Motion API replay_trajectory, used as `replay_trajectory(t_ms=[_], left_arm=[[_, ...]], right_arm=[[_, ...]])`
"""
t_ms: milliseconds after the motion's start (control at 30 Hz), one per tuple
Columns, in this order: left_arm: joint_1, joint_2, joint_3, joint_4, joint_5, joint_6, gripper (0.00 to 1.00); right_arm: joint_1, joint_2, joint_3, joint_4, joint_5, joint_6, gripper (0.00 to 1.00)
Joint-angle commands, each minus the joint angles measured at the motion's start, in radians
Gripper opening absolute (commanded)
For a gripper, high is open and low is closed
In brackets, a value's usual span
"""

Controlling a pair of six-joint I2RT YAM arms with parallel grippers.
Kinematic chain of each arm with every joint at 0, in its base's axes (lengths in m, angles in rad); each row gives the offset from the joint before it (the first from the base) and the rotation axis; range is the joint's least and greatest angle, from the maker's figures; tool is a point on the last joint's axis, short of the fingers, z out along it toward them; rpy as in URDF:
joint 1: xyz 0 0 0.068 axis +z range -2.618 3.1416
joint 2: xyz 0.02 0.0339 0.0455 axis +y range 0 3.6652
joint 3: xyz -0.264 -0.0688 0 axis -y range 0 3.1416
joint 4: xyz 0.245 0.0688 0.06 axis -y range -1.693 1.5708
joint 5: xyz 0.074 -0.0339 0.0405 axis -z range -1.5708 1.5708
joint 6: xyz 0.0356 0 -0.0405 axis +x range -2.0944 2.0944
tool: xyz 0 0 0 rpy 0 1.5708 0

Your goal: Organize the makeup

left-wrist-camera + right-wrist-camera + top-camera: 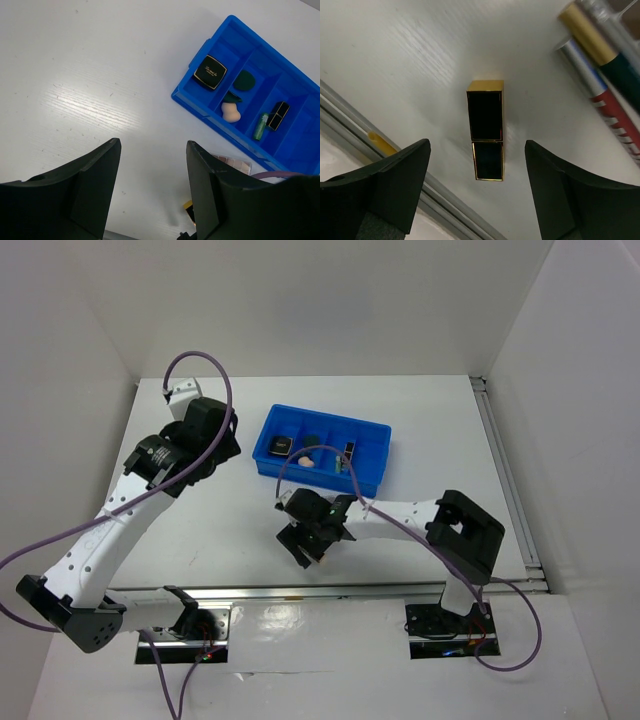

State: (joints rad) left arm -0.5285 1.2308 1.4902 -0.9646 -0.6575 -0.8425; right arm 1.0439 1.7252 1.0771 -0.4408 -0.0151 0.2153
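The blue tray (268, 430) holds a black square compact (210, 72), a dark green round piece (244, 80), a peach sponge (230, 112), a green tube (260, 126) and a black-gold case (278, 115). My right gripper (477, 146) is open, just above a second black-gold case (486, 129) that lies flat on the table between its fingers. Thin pencils (600, 55) lie beside it. My left gripper (153, 144) is open and empty, above bare table left of the tray. A pinkish palette (232, 162) peeks out behind its right finger.
A metal rail (395, 165) runs along the table's near edge, close to the right gripper (308, 540). White walls enclose the table on the left, back and right. The left gripper (225, 445) hangs just left of the tray.
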Motion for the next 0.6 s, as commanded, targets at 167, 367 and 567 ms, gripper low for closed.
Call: replay_trajectory(t_ms=[167, 367, 567], left_arm=[[0.015, -0.03, -0.004, 0.018, -0.011, -0.012, 0.68], [0.015, -0.03, -0.013, 0.018, -0.011, -0.012, 0.68], [0.015, -0.03, -0.013, 0.052, -0.011, 0.011, 0.68]], right_arm=[[0.021, 0.033, -0.068, 0.053, 0.044, 0.015, 0.7], [0.021, 0.008, -0.042, 0.007, 0.098, 0.045, 0.24], [-0.066, -0.114, 0.138, -0.121, 0.078, 0.024, 0.18]])
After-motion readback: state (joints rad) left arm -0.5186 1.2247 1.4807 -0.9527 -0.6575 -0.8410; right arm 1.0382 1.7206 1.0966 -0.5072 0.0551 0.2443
